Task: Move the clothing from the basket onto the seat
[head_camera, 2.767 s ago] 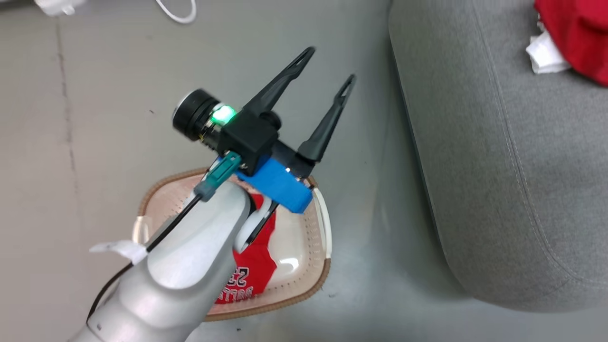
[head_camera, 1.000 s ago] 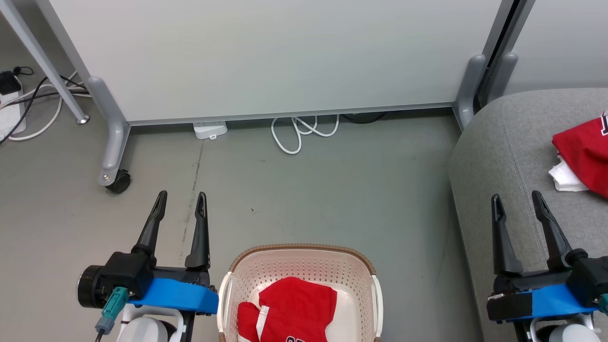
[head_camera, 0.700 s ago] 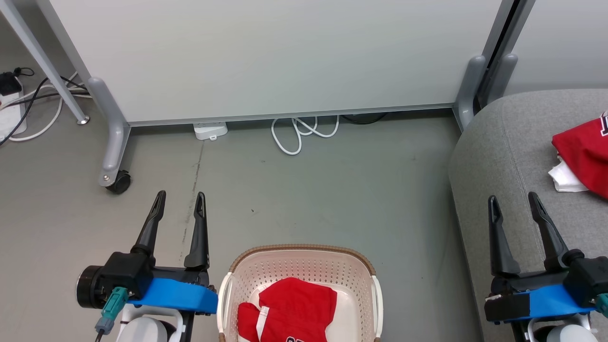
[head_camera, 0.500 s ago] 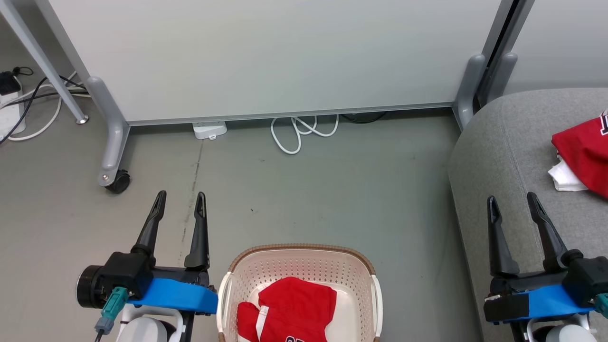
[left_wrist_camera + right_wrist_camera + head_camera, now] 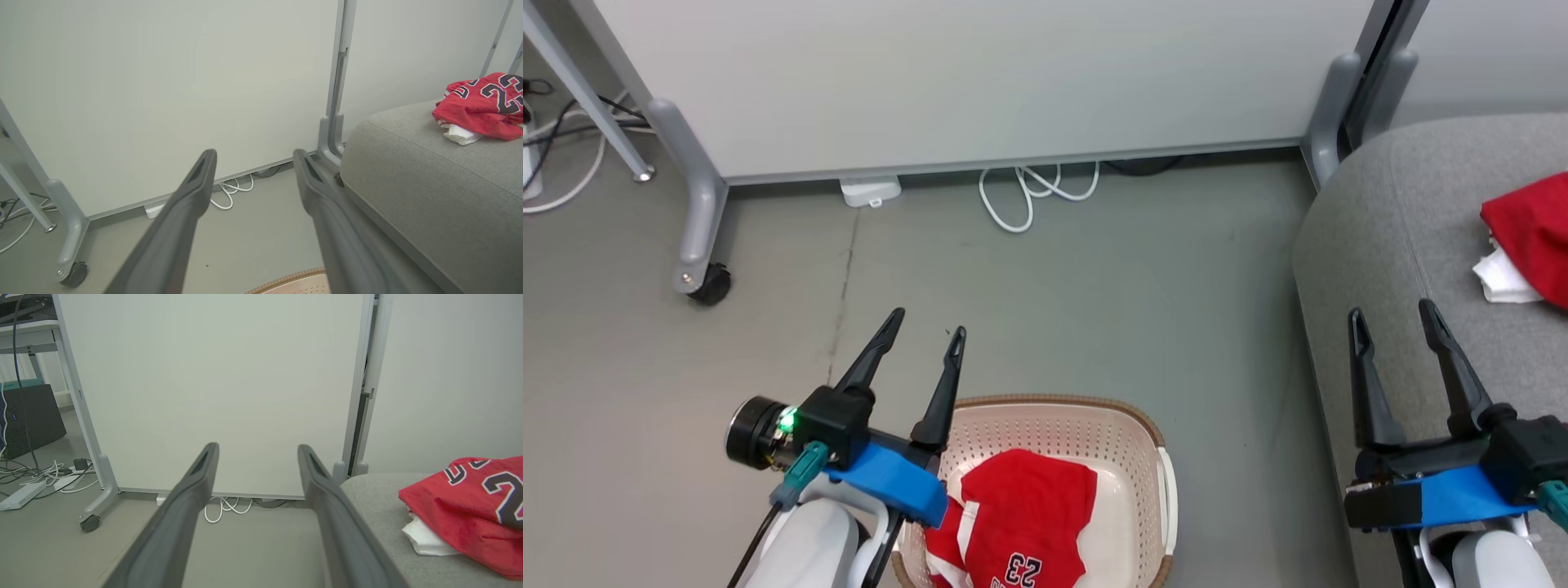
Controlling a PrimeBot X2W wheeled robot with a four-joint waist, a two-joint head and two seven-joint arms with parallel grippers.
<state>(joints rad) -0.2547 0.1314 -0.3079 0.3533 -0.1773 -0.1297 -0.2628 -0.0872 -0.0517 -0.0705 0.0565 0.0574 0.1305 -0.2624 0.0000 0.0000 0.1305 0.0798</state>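
- Fingers (image 5: 938,392) on both arms are long, dark and spread wide, with nothing between them; each pair is released and empty.
- Left gripper (image 5: 929,322) sits at the lower left of the head view. Its blue base covers part of the left side of the basket (image 5: 1131,457), and its tips point up and slightly right over the floor (image 5: 1094,310) just past the rim. A green light glows by its wrist camera.
- Right gripper (image 5: 1390,309) is at the lower right, over the near left part of the seat (image 5: 1388,220), with its tips pointing away from the robot.
- Between the two arms the basket stands on the grey floor; it is cream plastic with rows of holes and a brown woven rim.
- Inside it lies a red jersey (image 5: 1025,510), crumpled, with white trim and the number 23 showing at its near end.
- Just right of the basket, across a strip of floor, is the seat, in grey fabric with a rounded corner and a seam along its edge.
- Farther back on the seat, beyond the right gripper, a second red jersey (image 5: 1531,224) lies bunched up, with a white piece of fabric (image 5: 1499,278) sticking out beneath it.
- Farthest off, a pale partition panel (image 5: 980,73) stands on grey legs, one with a caster wheel (image 5: 709,287). A looped white cable (image 5: 1023,196) and a small white box (image 5: 870,192) lie at its foot.
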